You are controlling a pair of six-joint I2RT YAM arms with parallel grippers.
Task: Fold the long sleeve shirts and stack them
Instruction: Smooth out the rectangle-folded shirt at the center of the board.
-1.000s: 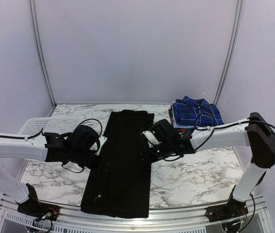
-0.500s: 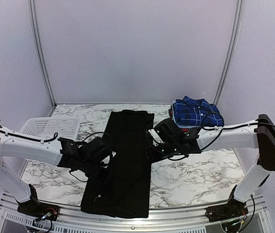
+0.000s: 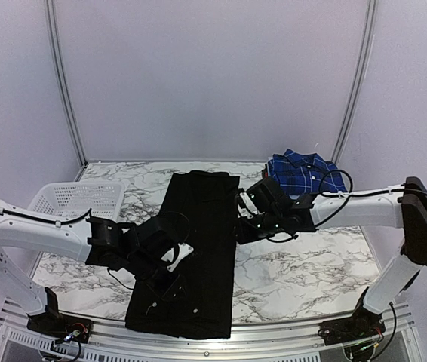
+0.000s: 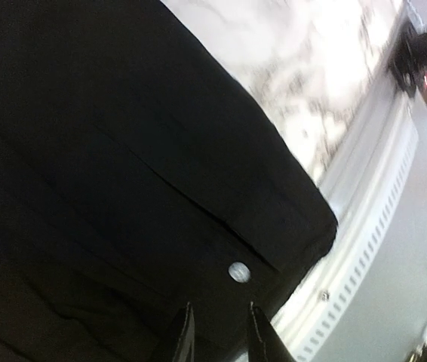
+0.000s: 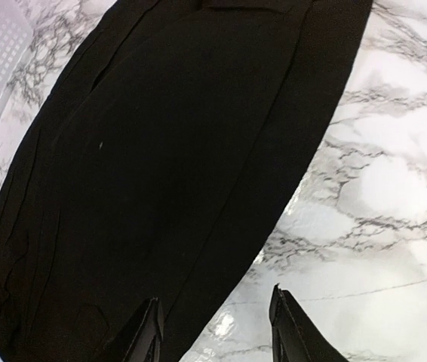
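The black long sleeve shirt [image 3: 202, 226] lies folded into one long strip down the middle of the desk [image 3: 304, 268], collar end toward the far edge and hem reaching the near edge. My left hand [image 4: 217, 338] hangs over the shirt's left side, close to the near edge. Its fingers [image 4: 183, 339] stand with only a narrow gap over the black cloth, just short of a small white button [image 4: 238, 271]. They do not pinch any fabric.

My right hand [image 5: 217, 328] sits at the shirt's right edge, about halfway along its length. Its fingers are spread, one over the cloth's border and the other over bare marble, gripping nothing.

A folded blue plaid shirt [image 3: 304, 173] rests at the far right corner, well apart from my left hand. A white mesh basket [image 3: 70, 197] stands at the left edge.
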